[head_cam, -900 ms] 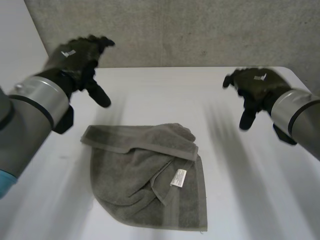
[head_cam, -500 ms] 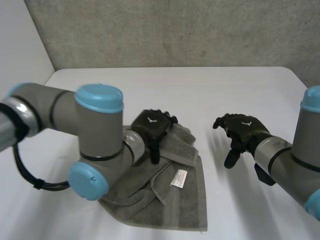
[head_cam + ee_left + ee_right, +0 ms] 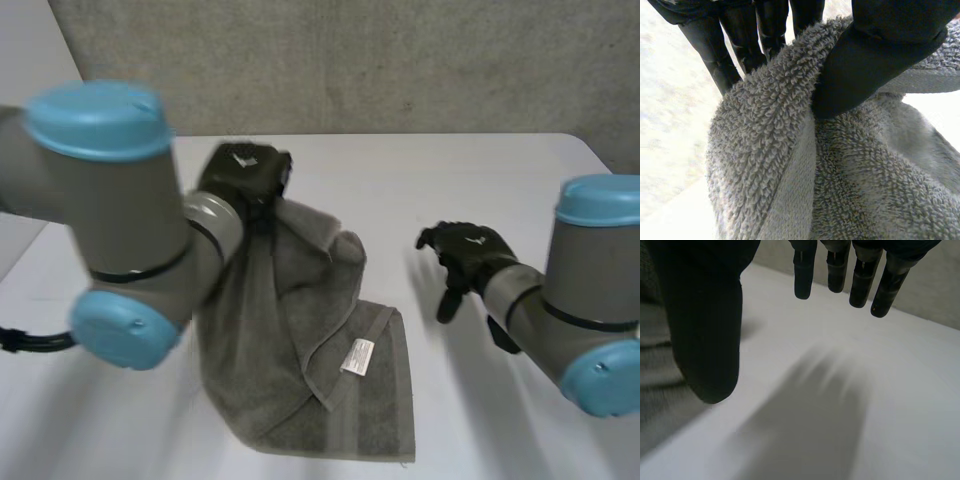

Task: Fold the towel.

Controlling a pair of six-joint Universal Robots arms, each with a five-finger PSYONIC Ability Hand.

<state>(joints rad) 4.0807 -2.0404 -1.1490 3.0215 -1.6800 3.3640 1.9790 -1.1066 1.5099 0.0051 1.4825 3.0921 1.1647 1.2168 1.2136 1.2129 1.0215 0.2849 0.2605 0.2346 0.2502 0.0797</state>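
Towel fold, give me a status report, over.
Left hand pinches towel, one end raised. Right hand open, off the cloth. Rest of towel lies on table.

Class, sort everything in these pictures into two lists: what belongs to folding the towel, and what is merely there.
Belongs to the job: towel, partly raised; left hand, pinching its raised part; right hand, open, beside the towel.
Merely there: white table; grey wall behind it.

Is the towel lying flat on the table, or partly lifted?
Partly lifted: the left hand pinches one edge of the towel and holds it raised, cloth hanging bunched, while the part with the white label lies on the table.
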